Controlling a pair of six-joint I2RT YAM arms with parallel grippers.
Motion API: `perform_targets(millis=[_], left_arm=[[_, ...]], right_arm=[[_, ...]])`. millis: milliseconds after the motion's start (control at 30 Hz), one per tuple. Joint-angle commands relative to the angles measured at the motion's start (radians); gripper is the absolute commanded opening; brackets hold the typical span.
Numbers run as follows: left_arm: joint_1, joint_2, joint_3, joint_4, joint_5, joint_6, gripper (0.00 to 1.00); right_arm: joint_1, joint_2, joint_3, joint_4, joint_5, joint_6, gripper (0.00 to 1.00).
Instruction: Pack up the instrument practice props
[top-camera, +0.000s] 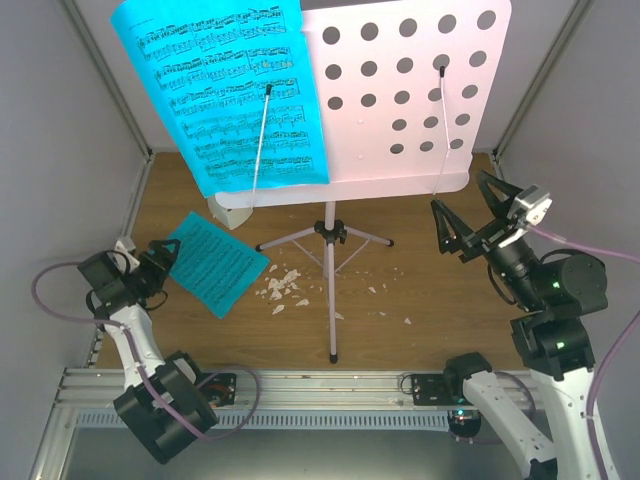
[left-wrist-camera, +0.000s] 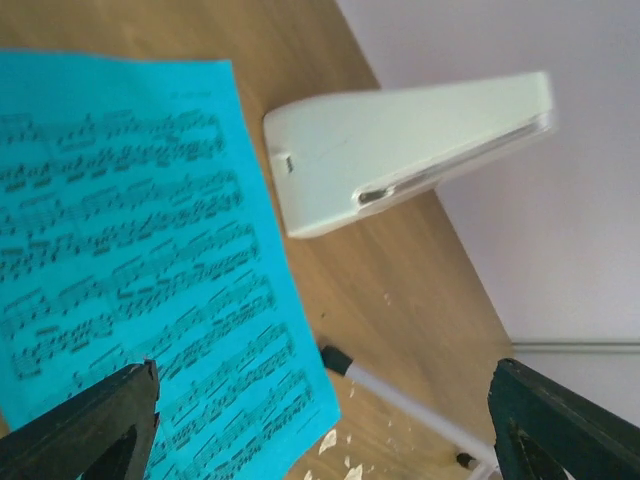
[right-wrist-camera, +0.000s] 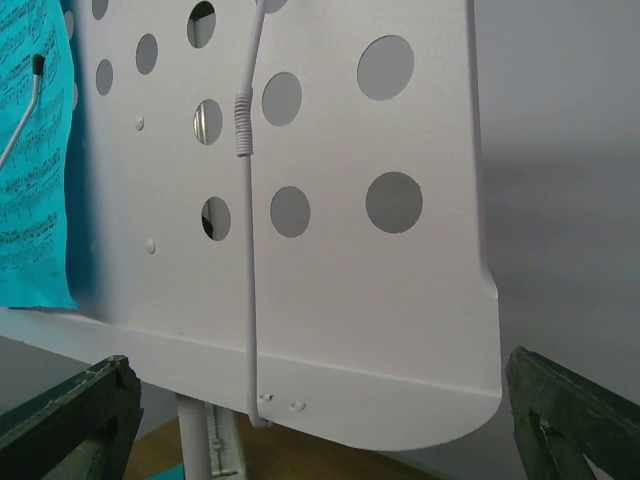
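The pale pink-white music stand (top-camera: 410, 110) stands mid-table on its tripod (top-camera: 331, 240). One cyan sheet-music page (top-camera: 230, 90) rests on the left of its perforated desk, under a wire holder. A second cyan page (top-camera: 215, 262) lies flat on the table at the left. The white metronome (top-camera: 228, 212) stands behind that page, mostly hidden under the desk. In the left wrist view it (left-wrist-camera: 400, 150) shows beside the page (left-wrist-camera: 130, 250). My left gripper (top-camera: 165, 265) is open and empty at the flat page's left edge. My right gripper (top-camera: 468, 210) is open and empty just below the desk's right lower corner (right-wrist-camera: 400, 380).
Small white crumbs (top-camera: 283, 288) lie scattered on the wooden table around the tripod's legs. A tripod leg (left-wrist-camera: 400, 395) with a black foot lies close to the flat page's corner. Grey walls close in the left, right and back. A metal rail (top-camera: 330, 385) runs along the near edge.
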Motion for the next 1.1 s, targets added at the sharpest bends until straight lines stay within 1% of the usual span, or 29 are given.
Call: perform_targets(millis=[0, 133, 300, 400, 500, 567, 633, 800, 900, 967, 1067], left_arm=[[0.009, 0.002, 0.108, 0.015, 0.005, -0.009, 0.91], [-0.017, -0.038, 0.216, -0.026, -0.089, 0.024, 0.91], [-0.131, -0.069, 0.345, -0.053, -0.162, 0.1, 0.88], [-0.233, -0.068, 0.431, -0.069, -0.18, 0.152, 0.86], [-0.381, -0.014, 0.548, -0.168, -0.288, 0.24, 0.84], [-0.473, 0.02, 0.61, -0.229, -0.359, 0.276, 0.82], [-0.544, 0.022, 0.638, -0.25, -0.403, 0.283, 0.8], [-0.66, -0.015, 0.647, -0.271, -0.466, 0.275, 0.78], [-0.699, -0.028, 0.647, -0.294, -0.494, 0.273, 0.78], [-0.701, -0.047, 0.645, -0.297, -0.49, 0.271, 0.77], [-0.701, -0.099, 0.649, -0.289, -0.485, 0.249, 0.72]], right_arm=[[0.008, 0.022, 0.051, 0.022, -0.009, 0.064, 1.0], [0.007, 0.095, 0.126, -0.03, -0.084, 0.102, 1.0], [0.007, 0.147, 0.197, -0.047, -0.221, 0.126, 1.0], [0.007, 0.161, 0.205, -0.054, -0.303, 0.133, 1.0], [0.007, 0.183, 0.197, -0.078, -0.343, 0.143, 0.98], [0.007, 0.185, 0.182, -0.095, -0.345, 0.147, 0.96], [0.009, 0.166, 0.153, -0.1, -0.321, 0.151, 0.95], [0.007, 0.116, 0.105, -0.158, -0.238, 0.143, 0.96], [0.007, 0.1, 0.09, -0.175, -0.215, 0.135, 0.97], [0.008, 0.093, 0.082, -0.176, -0.212, 0.133, 0.97], [0.008, 0.095, 0.079, -0.186, -0.23, 0.129, 0.96]])
